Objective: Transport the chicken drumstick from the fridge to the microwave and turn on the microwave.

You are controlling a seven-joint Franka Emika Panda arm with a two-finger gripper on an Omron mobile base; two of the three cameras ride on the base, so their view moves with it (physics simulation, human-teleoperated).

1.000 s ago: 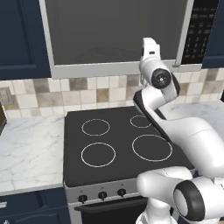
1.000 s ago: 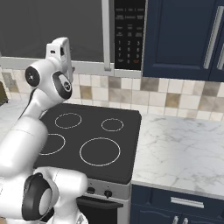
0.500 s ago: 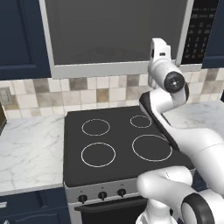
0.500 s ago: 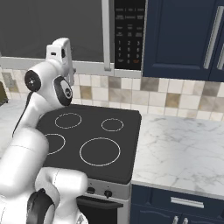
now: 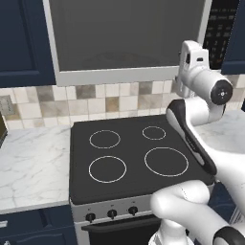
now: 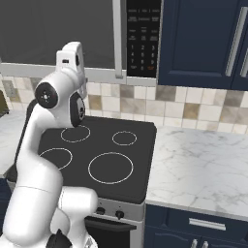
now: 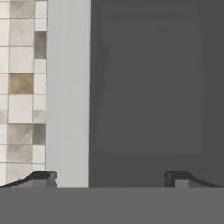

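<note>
Left base view: microwave (image 5: 129, 40) hangs above the stovetop (image 5: 134, 158), door shut, grey frame round dark glass, black button panel (image 5: 221, 28) at its right end. White arm (image 5: 198, 129) rises from lower right w/ the hand up by the door's lower right corner, just left of the panel's lower part. Stovetop's black w/ four white rings; three knobs (image 5: 111, 214) along its front edge. Marble counter (image 5: 28, 162) to the left, tiled backsplash (image 5: 91, 98) behind, navy cabinets (image 5: 19, 38) at upper left. Chicken drumstick — can't tell where it is from here, door's closed.

Right base view: same scene from the other side. Arm (image 6: 53, 126) climbs from lower left, the hand's white top against the dark glass above the bottom rail of the microwave (image 6: 58, 34) door. Button panel (image 6: 143, 36) sits just right of the hand, beyond the door's vertical frame. Navy cabinet w/ metal handle (image 6: 237, 41) fills upper right; marble counter (image 6: 203, 164) runs right of the stovetop (image 6: 97, 155).

Hand view: gripper (image 7: 109, 179) has jaws spread wide, nothing between them. Fingertips (image 7: 41, 178) stick up at the bottom, one over the grey door frame (image 7: 68, 87), the other over the dark glass (image 7: 153, 87). Frame runs as a pale strip top to bottom, backsplash tiles (image 7: 22, 83) beyond it at left edge. Glass is dim, can't make out anything inside.
</note>
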